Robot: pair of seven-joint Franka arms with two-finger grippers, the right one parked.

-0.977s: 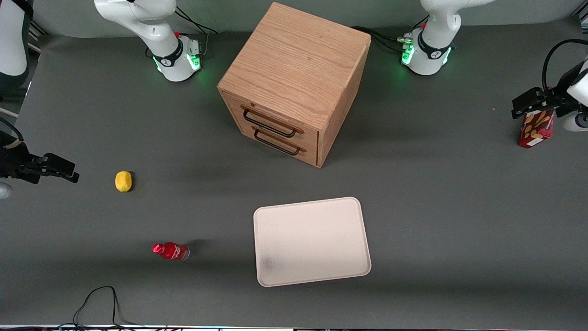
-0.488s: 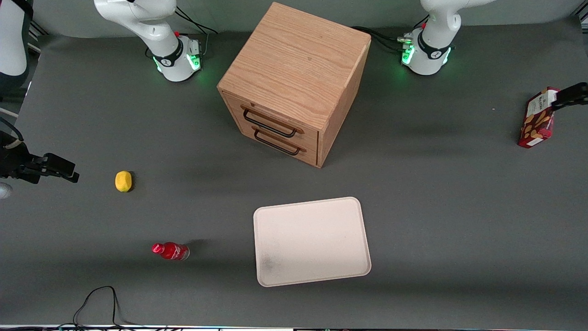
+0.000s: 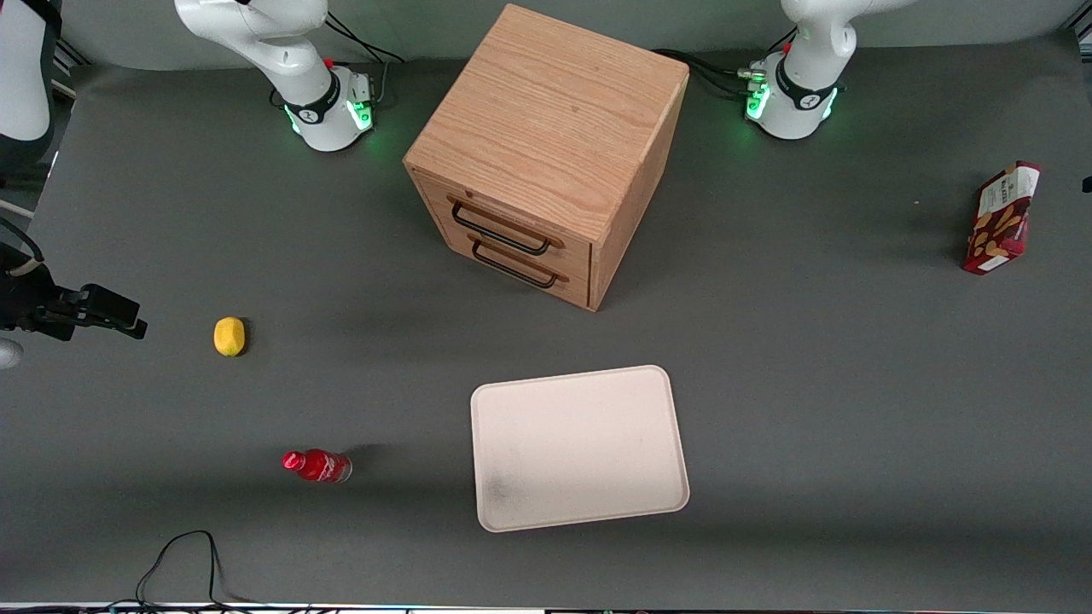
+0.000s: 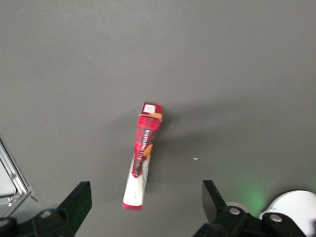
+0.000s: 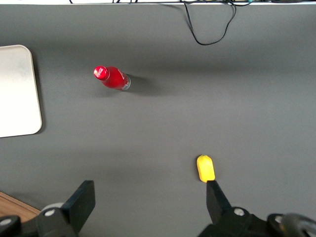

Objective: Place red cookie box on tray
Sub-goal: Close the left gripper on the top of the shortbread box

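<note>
The red cookie box stands upright on the grey table, toward the working arm's end, and nothing holds it. In the left wrist view the cookie box shows from above, with its white label panel toward the camera. My left gripper hangs well above it, open and empty, with one finger on each side of the box and clear of it. In the front view only a dark sliver of the gripper shows at the frame's edge. The cream-white tray lies flat near the front camera, far from the box.
A wooden two-drawer cabinet stands mid-table, farther from the front camera than the tray. A yellow lemon and a small red bottle lie toward the parked arm's end. A black cable loops at the table's front edge.
My left gripper hid part of the cookie box from the front camera one second ago and has since moved down and sideways, almost out of the front view. The box stays standing in place.
</note>
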